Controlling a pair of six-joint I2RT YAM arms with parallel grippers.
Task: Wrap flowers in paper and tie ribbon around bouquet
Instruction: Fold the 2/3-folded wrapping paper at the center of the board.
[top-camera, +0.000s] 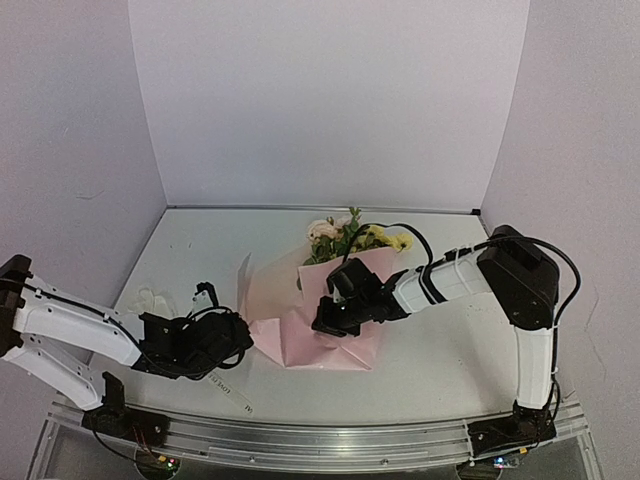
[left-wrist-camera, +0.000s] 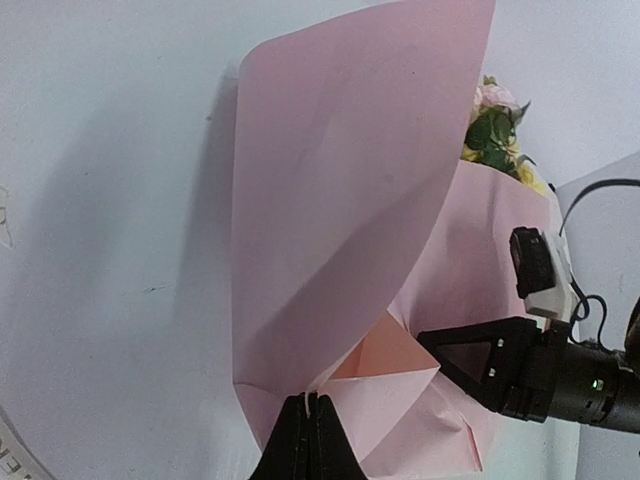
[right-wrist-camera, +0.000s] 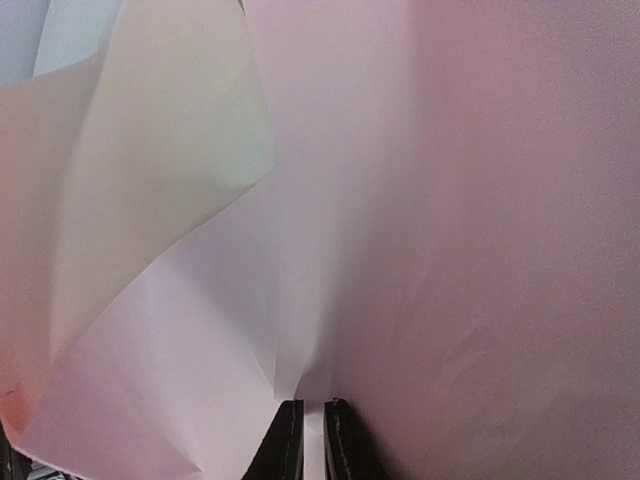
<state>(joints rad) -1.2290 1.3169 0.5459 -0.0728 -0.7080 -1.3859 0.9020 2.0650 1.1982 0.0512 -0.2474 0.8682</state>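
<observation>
1. The small bunch of pale pink and yellow artificial flowers with green leaves (top-camera: 347, 236) lies at the upper centre of the overhead view. Its blooms poke past the top edge of the large, thin sheet of pink wrapping paper (top-camera: 297, 338). The stems are hidden by the sheet, so I judge the wrap partly made.
2. The pink wrapping paper spreads from the frame's centre to the lower middle. One flap stands upright on its left side, probably raised so it can fold across the stems.
3. The left gripper (left-wrist-camera: 310, 436), at the bottom of its own view, is clamped tight on that flap's lower edge, which holds it up.
4. The right gripper (right-wrist-camera: 310, 440) sits on the paper's middle. Its jaws are narrow and creases run into them, so it seems to be pinching a fold to pin the bundle.
5. The long, narrow white printed ribbon (top-camera: 237, 396) lies at lower left on the white tabletop (top-camera: 200, 250), just below the left arm and not yet round anything.
</observation>
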